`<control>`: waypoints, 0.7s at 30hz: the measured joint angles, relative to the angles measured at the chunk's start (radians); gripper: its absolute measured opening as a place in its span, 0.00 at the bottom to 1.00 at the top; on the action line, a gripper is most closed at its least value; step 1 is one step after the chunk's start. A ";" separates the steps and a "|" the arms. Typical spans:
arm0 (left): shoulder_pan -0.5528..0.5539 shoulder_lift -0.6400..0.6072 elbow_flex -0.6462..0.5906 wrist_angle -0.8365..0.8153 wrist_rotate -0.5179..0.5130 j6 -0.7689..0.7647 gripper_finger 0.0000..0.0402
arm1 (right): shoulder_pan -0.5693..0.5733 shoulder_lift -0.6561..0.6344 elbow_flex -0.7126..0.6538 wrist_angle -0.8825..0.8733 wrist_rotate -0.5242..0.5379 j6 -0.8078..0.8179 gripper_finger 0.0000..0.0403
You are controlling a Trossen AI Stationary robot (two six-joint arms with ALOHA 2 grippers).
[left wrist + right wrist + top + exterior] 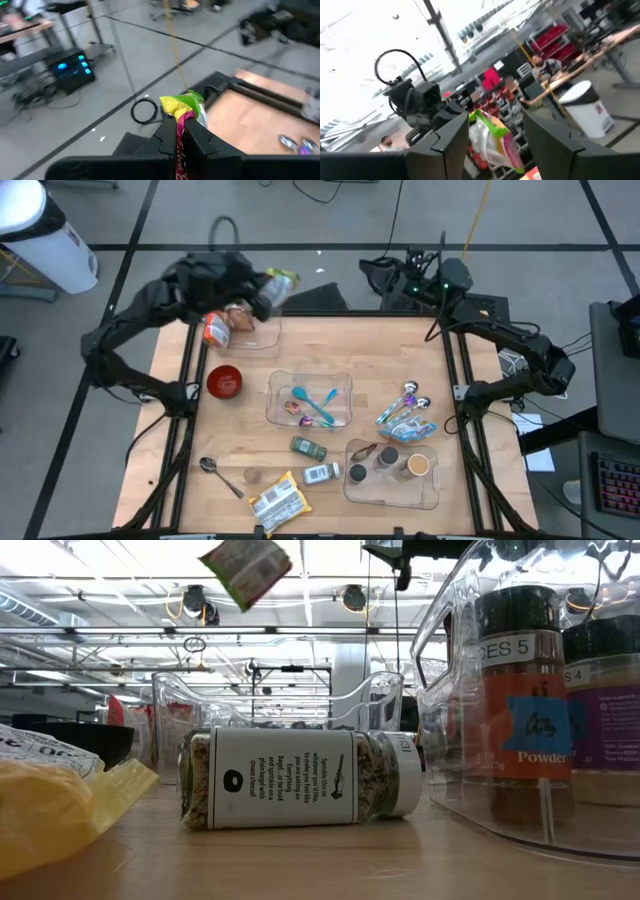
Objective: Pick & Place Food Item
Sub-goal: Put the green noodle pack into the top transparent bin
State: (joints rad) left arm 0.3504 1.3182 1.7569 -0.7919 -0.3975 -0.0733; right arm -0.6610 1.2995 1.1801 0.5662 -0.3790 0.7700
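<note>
A snack bag (281, 281), yellow, green and pink, is held high in the air near the table's far left edge. It shows at the top of the low view (245, 568) and in the right wrist view (492, 137). My left gripper (266, 291) is shut on it. My right gripper (380, 275) is part open and empty, with a gap between its fingers (451, 137). It waits beyond the table's far edge, facing the bag. My left gripper pinches the snack bag between its two fingers (200, 135), with the bag's pink part (183, 125) in the gap. The yellow-green end (182, 102) sticks out past the fingertips. The fingers point roughly level toward the table's right. The bag is lifted clear of everything.
A clear tray (262, 340) with other food packs stands at the far left, below the held bag. A red bowl (224, 381), a clear bin (340, 385) with utensils, a bin (395, 492) with spice jars, loose jars (308, 447), a spoon (215, 470) and a yellow pack (277, 500) lie on the table.
</note>
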 joint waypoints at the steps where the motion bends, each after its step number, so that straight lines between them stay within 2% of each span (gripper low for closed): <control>1: 0.018 -0.015 0.000 -0.006 -0.001 -0.012 0.02 | -0.007 0.000 0.000 -0.001 0.013 -0.003 0.46; 5: 0.080 -0.078 -0.002 -0.073 -0.056 -0.077 0.02 | -0.031 0.000 0.000 -0.010 0.010 -0.004 0.46; 9: 0.105 -0.166 -0.075 -0.099 -0.161 -0.177 0.02 | -0.035 0.000 0.000 -0.031 0.008 -0.043 0.46; 13: 0.089 -0.281 -0.224 -0.067 -0.266 -0.308 0.02 | -0.035 0.000 0.000 -0.027 -0.043 -0.155 0.46; 17: 0.043 -0.362 -0.403 -0.048 -0.357 -0.491 0.02 | -0.053 0.000 0.000 -0.033 -0.141 -0.181 0.45; 21: -0.016 -0.404 -0.570 0.085 -0.426 -0.604 0.02 | -0.066 -0.002 0.000 -0.084 -0.173 -0.181 0.45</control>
State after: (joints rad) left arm 0.3344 0.9146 1.1873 -0.7067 -0.8230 -0.6777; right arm -0.7273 1.2972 1.1801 0.4824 -0.5524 0.5892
